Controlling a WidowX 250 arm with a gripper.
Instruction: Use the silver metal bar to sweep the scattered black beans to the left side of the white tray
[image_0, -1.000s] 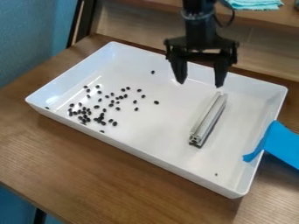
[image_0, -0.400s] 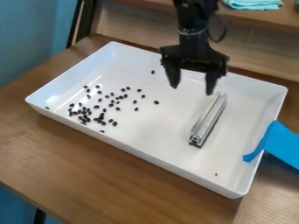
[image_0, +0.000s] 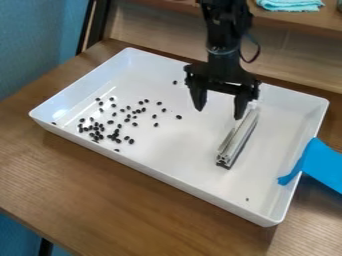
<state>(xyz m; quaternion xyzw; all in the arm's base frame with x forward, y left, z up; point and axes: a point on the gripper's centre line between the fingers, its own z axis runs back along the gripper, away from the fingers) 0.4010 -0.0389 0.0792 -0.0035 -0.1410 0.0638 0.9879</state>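
Wood-grained counter (image_0: 100, 185) running across the foreground, its near edge slanting down at lower left. Blue strip (image_0: 325, 162) lying at the right, reaching the view's edge. Behind, a pale wooden panel (image_0: 304, 60) standing below a brown ledge (image_0: 320, 21); folded turquoise cloth (image_0: 290, 5) resting on the ledge. Upper left: blue wall (image_0: 30, 45) rising beside dark uprights (image_0: 99, 27). Lower left: dark leg (image_0: 45, 247) showing below the counter, blue surface (image_0: 17, 237) spreading alongside.

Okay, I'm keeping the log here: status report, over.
Gripper open, empty, near far end of metal bar. Bar lying in white tray. Black beans scattered, none touching bar.
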